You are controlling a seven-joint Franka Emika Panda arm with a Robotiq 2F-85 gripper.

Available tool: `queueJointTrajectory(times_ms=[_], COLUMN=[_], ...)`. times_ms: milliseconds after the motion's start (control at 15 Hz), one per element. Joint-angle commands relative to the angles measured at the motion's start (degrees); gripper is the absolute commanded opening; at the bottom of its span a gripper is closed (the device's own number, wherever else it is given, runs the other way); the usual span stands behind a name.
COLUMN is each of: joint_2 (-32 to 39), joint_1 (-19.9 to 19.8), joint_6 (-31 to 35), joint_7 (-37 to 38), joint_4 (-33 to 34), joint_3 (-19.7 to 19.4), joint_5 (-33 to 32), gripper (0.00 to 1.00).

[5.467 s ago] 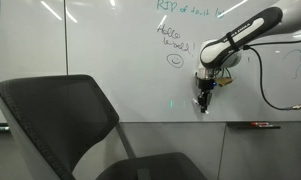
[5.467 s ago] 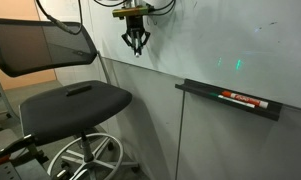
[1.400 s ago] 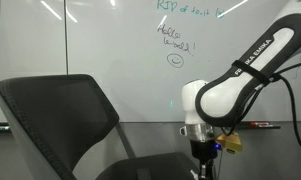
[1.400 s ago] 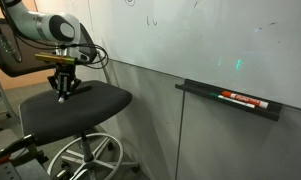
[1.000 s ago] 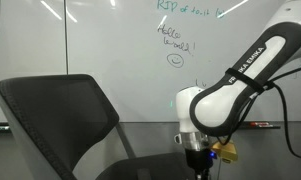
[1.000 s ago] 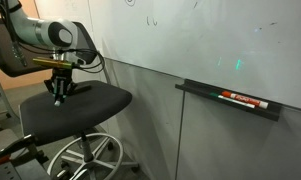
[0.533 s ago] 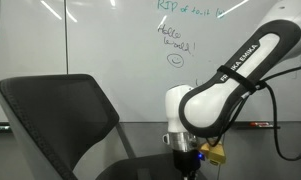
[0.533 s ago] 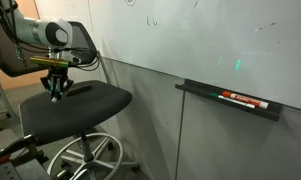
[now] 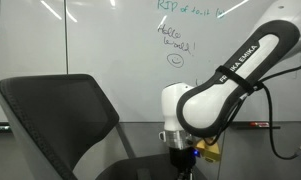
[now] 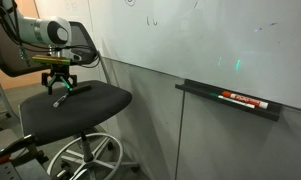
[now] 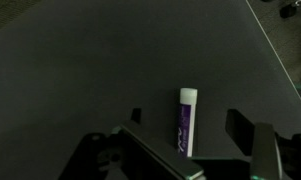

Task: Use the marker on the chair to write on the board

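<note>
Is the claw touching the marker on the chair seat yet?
Apart. In the wrist view the marker lies on the chair seat between the fingers of the open claw, with dark seat showing on both sides of it.

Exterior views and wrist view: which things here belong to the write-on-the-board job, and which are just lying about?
Part of the job:
marker, lying on the chair seat
board
claw, open over the marker

Just lying about:
red-and-white pen
grey tray holding that pen
</note>
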Motion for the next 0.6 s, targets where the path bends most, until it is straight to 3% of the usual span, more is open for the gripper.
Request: queueJointTrajectory(times_ms=[0,67,533], joint_2=[0.1,0.1,0.2], joint_1=[-0.2,-0.2,-0.2], joint_6=[-0.1,-0.1,-0.1], joint_7=[0.2,0.2,0.3], joint_4=[0.3,0.4,0.5], joint_3=[0.1,0.0,0.0], joint_5=[-0.6,-0.9,-1.2], gripper=[0.95,0.99,1.0])
